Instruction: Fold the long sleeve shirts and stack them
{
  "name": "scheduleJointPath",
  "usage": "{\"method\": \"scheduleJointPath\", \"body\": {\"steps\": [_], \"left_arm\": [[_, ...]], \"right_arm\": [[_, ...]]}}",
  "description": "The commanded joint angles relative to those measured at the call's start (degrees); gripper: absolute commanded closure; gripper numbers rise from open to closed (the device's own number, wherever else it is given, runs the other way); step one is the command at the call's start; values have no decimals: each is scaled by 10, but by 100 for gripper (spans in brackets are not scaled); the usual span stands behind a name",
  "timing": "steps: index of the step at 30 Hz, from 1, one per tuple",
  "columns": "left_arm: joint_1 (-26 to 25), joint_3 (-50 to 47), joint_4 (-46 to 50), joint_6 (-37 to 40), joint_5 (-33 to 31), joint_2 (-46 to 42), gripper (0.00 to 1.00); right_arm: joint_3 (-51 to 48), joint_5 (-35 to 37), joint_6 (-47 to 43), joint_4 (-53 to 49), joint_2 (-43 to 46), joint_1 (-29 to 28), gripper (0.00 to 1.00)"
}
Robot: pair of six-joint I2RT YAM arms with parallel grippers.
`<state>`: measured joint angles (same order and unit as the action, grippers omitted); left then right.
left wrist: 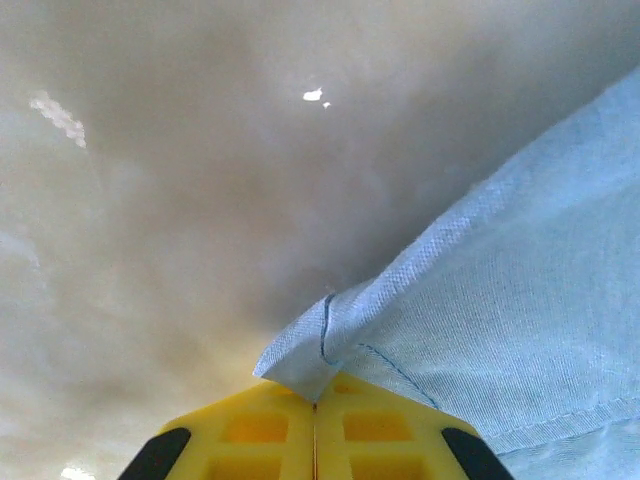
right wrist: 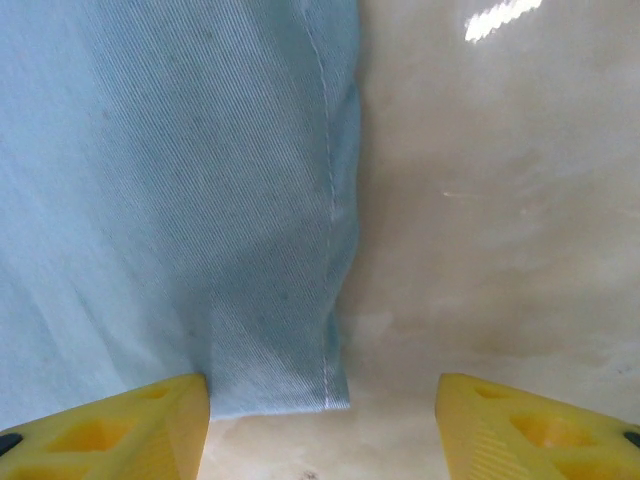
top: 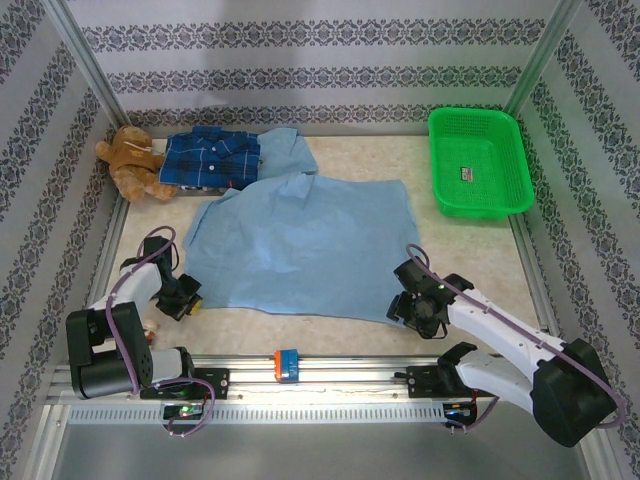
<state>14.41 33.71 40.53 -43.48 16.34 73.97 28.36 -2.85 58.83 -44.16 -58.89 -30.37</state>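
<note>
**Left gripper** (left wrist: 315, 408): jaws shut flat together, pinching the near-left hem corner of the blue shirt (top: 300, 245). A small peak of cloth stands up just past the fingertips.

**Right gripper** (right wrist: 322, 405): jaws well apart, straddling the near-right hem corner and holding nothing. One finger touches the cloth edge; the other is over bare table (right wrist: 500, 200).

**Blue shirt**: spread flat mid-table, hem toward the arms, collar end far, its near corners at the two grippers.

**Plaid shirt** (top: 212, 158): folded small at the far left, touching the blue shirt's far edge, just beside the bear (top: 133, 163).

**Basket** (top: 497, 150): far right, well apart.

**Step in hand (judgement)**: securing both hem corners for a first fold, with the left side done and the right pending.

**Handling notes (judgement)**:
- The right jaws should drop low enough to catch the stitched hem, then shut on the corner itself, not on a loose wrinkle.
- Lift both corners together and level. An uneven lift would skew the fold, and the thin cloth may slip from a shallow pinch.
</note>
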Motion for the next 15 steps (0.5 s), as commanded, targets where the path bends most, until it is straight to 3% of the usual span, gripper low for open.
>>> {"method": "scheduleJointPath", "body": {"steps": [1,11,15], "left_arm": [[-3,-13,-93,10,49,-6,94],[-3,-13,-94,12,68,-18,98],[-3,-14,-89,13,66,-19,100]], "right_arm": [[-2,-12,11,22,-15,6,38],[-9,-34,23,34,-41,5,41],[-15,-31,27,43,-59,6,47]]}}
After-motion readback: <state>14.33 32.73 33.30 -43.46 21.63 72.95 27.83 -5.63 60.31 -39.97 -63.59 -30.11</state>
